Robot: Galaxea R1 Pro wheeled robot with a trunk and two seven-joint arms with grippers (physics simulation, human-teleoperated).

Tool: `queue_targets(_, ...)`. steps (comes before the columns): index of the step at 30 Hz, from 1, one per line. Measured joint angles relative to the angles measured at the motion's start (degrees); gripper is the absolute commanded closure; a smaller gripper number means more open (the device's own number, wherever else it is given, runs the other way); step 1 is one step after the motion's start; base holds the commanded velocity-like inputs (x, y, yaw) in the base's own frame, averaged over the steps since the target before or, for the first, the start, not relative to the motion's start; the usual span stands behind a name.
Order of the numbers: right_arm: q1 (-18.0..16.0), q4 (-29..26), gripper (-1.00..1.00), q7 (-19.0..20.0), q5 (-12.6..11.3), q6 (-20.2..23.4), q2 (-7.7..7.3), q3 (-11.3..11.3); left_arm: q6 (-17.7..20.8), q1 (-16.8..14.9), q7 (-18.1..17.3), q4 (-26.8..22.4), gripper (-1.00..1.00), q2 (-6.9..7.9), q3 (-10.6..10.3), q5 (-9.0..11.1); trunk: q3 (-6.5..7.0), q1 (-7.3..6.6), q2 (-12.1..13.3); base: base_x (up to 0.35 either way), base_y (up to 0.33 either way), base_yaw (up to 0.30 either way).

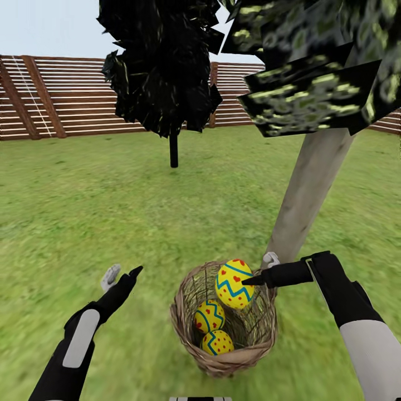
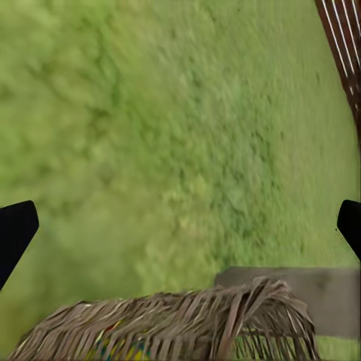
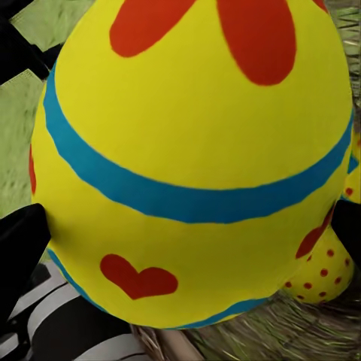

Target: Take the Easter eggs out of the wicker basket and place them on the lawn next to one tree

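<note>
Right fingers: I had the right gripper (image 1: 262, 271) pinching the top egg (image 1: 235, 284); in the right wrist view that egg (image 3: 195, 158) sat between both dark fingertips (image 3: 19, 248).
Left fingers: I kept the left gripper (image 1: 123, 274) spread apart and holding nothing, hovering over the lawn (image 1: 83, 223) just to the left of the wicker basket (image 1: 223, 365).
Held egg: it was raised at the basket's far rim, above the other two, on the side toward the tree.
Other eggs: I saw one egg (image 1: 209, 316) and another (image 1: 217, 342) lying inside the basket, touching each other.
Basket: it stood upright on the grass just in front of the pale trunk (image 1: 309, 195); the left wrist view caught its braided rim (image 2: 188, 316).
Tree: its speckled foliage (image 1: 312, 72) hung overhead, on my right.
Background: a dark tree with a thin black trunk (image 1: 173, 149) stood well apart, before the slatted fence (image 1: 67, 97).
</note>
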Motion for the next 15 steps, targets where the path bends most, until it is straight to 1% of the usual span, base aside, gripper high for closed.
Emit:
queue_targets(5,0.0,0.0,1.0,0.0,0.0,0.0,-0.02,0.0,0.1,0.0,1.4,0.0,-1.0,0.0,0.0,1.5,1.11,-0.13,0.1,-0.023,0.0,0.0)
queue_targets(6,0.0,0.0,1.0,0.0,0.0,0.0,0.02,0.0,0.1,0.0,2.5,-0.1,-1.0,-0.03,0.0,16.3,1.33,-0.14,0.1,-0.221,0.0,0.0)
queue_targets(7,0.0,0.0,1.0,0.0,0.0,0.0,0.03,0.0,0.1,0.0,2.6,-0.1,-1.0,-0.03,-0.1,17.4,1.55,-0.16,0.1,-0.286,0.0,0.0)
queue_targets(13,0.0,0.0,1.0,-0.1,0.0,0.0,0.0,0.0,0.0,0.0,2.6,0.0,-1.0,-0.08,-0.1,17.5,2.88,-0.3,0.2,-0.32,0.0,0.0)
queue_targets(15,0.0,0.0,1.0,0.0,0.0,0.0,0.02,0.0,0.0,0.0,2.6,0.0,-1.0,-0.08,-0.1,17.6,3.28,-0.58,0.6,-0.166,0.0,0.0)
